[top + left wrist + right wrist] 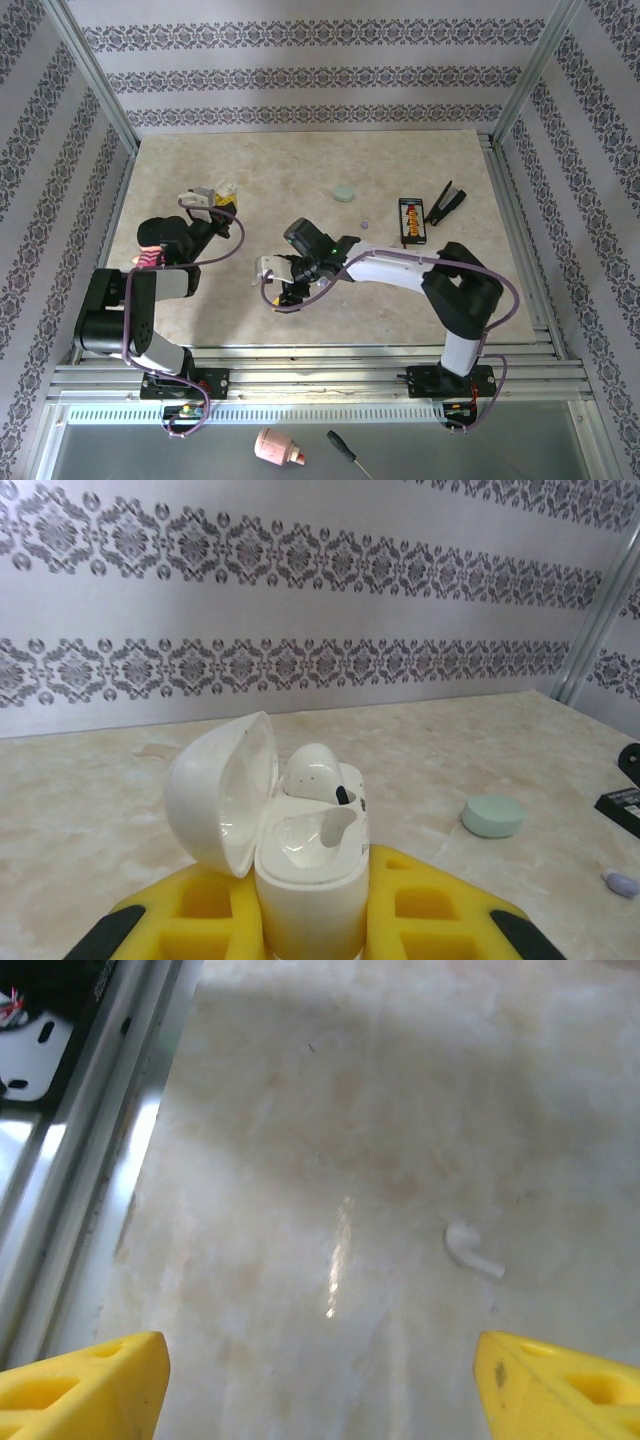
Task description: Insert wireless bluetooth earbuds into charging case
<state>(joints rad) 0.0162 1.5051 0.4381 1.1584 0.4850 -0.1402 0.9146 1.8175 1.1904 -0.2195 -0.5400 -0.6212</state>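
**Right gripper (320, 1395) open above the loose white earbud (470, 1250); left gripper (312, 925) clamped on the charging case (310, 880)**

We see the right gripper hanging over the table (300, 1110) with its yellow fingers (85, 1385) spread wide at the two lower corners of the wrist view and nothing between them. The white earbud lies on its side right of centre in that frame, above the fingertips and nearer the right finger than the left, so it is not yet lined up for a grasp.

In the left wrist view, the left gripper holds the charging case upright at bottom centre, squeezed between its yellow fingers. The lid (225, 790) is swung open to the left. One whitish bud (315, 770) already sits in the far socket, and the near socket (310, 838) is empty (that is where we judge the loose one belongs).

We take the step in hand to be the pick. To do it well, we would first slide the right gripper until the white earbud sits midway between the fingers. Then we would turn the wrist so the pads close across the rounded head and not along the stem. We would lower until the tips almost meet the table and close gently, since so small and smooth a piece can easily squirt out sideways. Gripping high on the head would leave the stem free to enter the socket.

A pale green case (493, 815) and a lilac bud (622, 882) lie at the right of the left wrist view, well clear of this work.
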